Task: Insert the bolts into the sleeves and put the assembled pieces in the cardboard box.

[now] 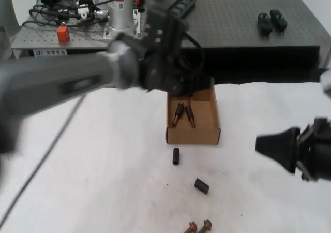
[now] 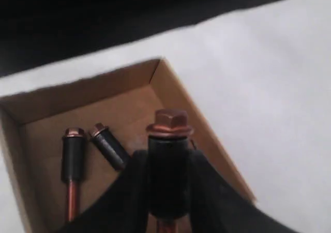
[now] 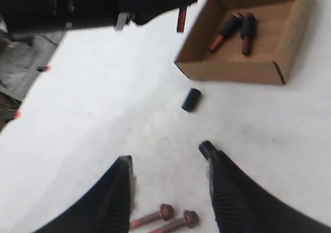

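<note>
My left gripper (image 2: 168,158) is shut on an assembled piece (image 2: 168,140), a copper bolt inside a black sleeve. It hangs over the cardboard box (image 2: 170,88). Two more assembled pieces (image 2: 74,153) (image 2: 109,146) lie on the box floor. In the high view the left arm (image 1: 155,62) reaches in from the left over the box (image 1: 194,135). Two loose sleeves (image 1: 176,156) (image 1: 201,186) lie on the white cloth in front of the box. Two bare bolts (image 1: 191,227) (image 1: 206,224) lie nearer the front edge. My right gripper (image 3: 165,154) is open above the cloth, just beyond the bolts (image 3: 152,217), with a sleeve (image 3: 191,99) farther ahead.
A black perforated bench (image 1: 248,15) with cables and small parts runs behind the white cloth (image 1: 103,165). The right arm (image 1: 305,147) sits at the right edge of the high view.
</note>
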Tool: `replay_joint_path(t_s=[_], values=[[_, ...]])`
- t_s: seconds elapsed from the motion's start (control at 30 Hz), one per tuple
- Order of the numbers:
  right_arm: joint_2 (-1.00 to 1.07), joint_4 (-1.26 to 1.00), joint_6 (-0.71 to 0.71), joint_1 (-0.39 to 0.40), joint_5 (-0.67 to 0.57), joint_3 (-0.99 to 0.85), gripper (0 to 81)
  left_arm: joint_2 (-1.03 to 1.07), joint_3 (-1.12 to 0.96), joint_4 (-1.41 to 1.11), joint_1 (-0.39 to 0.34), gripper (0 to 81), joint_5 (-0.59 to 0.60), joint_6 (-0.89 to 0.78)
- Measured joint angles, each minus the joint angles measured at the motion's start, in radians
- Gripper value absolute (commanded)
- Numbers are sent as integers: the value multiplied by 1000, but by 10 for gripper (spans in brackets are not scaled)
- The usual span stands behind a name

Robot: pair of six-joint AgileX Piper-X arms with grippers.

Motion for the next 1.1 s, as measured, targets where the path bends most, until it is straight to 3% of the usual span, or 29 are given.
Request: replay_joint_path(t_s=[0.23, 0.43, 0.5, 0.7, 0.8, 0.97, 1.1], values=[[0, 146, -64, 89, 218, 0, 347, 315, -406, 330, 0, 25, -17, 64], [64, 178, -119, 155, 281, -15, 347, 343, -449, 378, 0, 314, -40, 74], [95, 186, -133, 169, 292, -24, 347, 343, -455, 384, 0, 372, -47, 78], [277, 200, -216, 230, 334, -111, 347, 313, -464, 466, 0, 227, -69, 106], [412, 200, -279, 271, 358, -198, 347, 243, -453, 540, 5, 213, -131, 132], [694, 250, -398, 350, 411, -386, 347, -18, -201, 531, 65, 213, -224, 151], [871, 302, -456, 405, 481, -515, 347, -213, 126, 413, 109, 213, -235, 151]])
